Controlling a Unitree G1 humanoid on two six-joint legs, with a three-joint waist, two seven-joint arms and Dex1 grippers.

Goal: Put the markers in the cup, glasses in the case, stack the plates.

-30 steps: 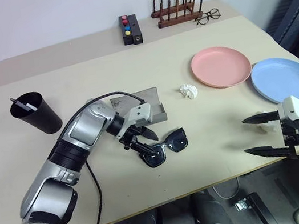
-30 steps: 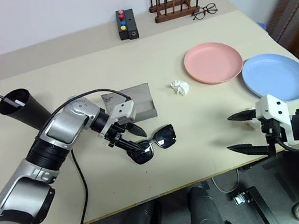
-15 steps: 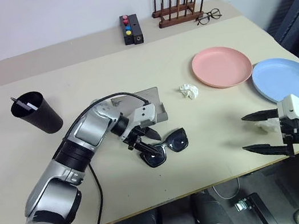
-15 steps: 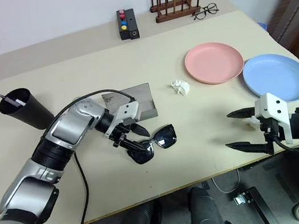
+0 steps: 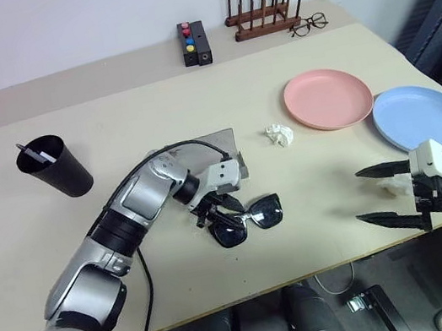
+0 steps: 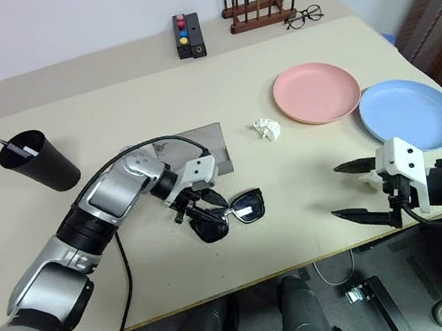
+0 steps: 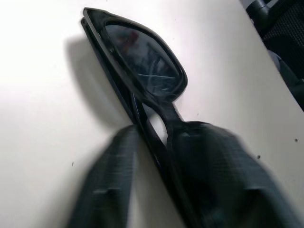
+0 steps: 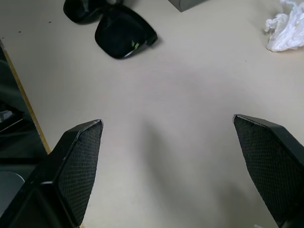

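The table [image 5: 147,84] is seen with the pink plate [image 5: 326,98] just beside the blue plate [image 5: 423,119]. The black cup [image 5: 54,167], markers [image 5: 34,153] inside, is set at the left. The grey case [image 5: 224,158] lies behind the black sunglasses [image 5: 246,218], whose frame the left gripper [image 5: 216,212] is closing on. The right gripper [image 5: 391,197] is held spread wide.

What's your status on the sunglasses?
Left gripper closing on the sunglasses, still on the table. Right gripper open, idle. Case just behind, nothing in the way.
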